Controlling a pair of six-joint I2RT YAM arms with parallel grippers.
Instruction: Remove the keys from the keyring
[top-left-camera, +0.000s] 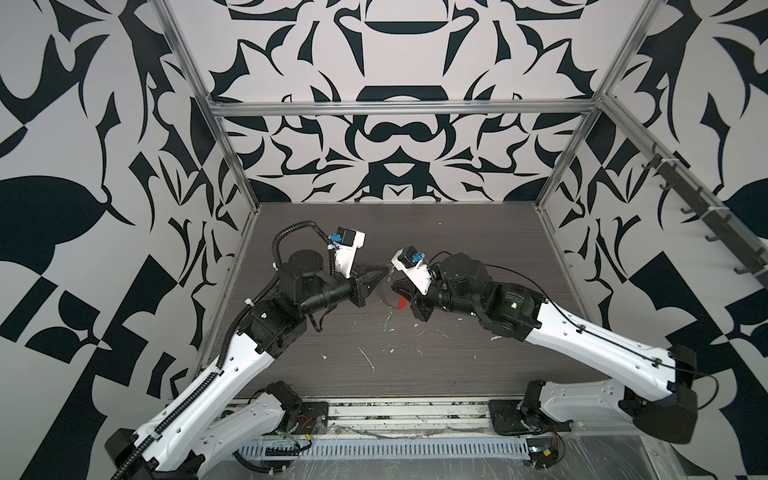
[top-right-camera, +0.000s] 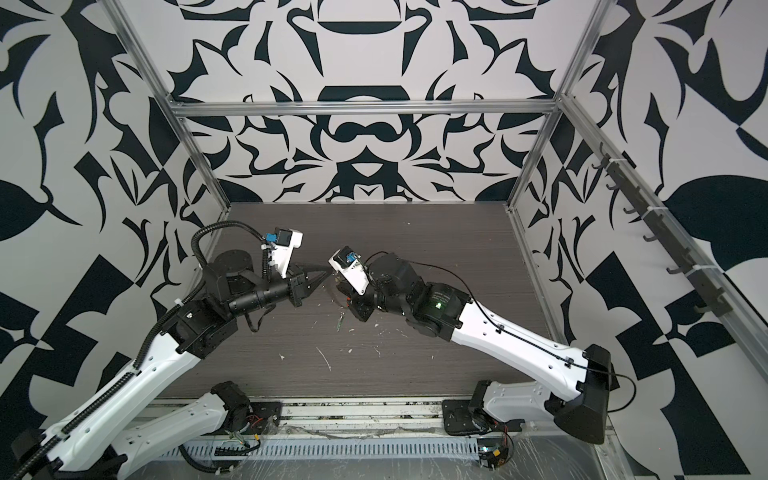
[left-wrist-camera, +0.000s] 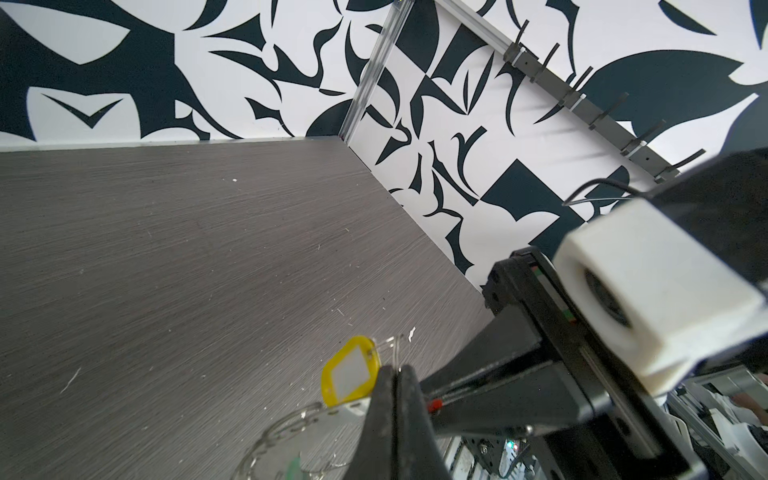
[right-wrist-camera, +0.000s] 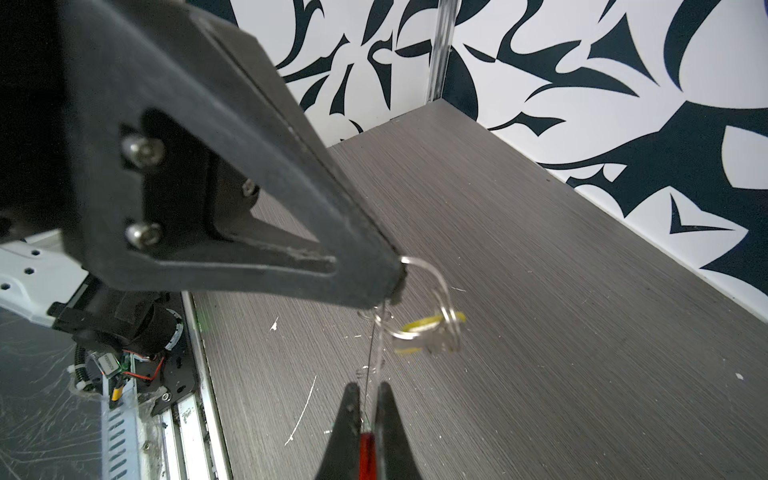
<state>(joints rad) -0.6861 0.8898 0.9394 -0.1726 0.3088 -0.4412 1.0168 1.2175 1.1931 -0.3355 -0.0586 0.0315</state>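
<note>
Reaching in from the lower left of both top views, the left claw sits at the centre of the desk. Its jaws are pressed together on the small metal loop of the yellow key. In the right wrist view the loop juts from the claw's tip and the yellow key hangs just beside it. Immediately right of that claw in both top views is the keyring. Its thin hoop runs from the loops to the right claw, whose jaws are nearly closed and pinch the red arc between them. The green key shows only as a thin sliver just below the hoop. It hangs on the ring. White scraps dot the lower centre.
</note>
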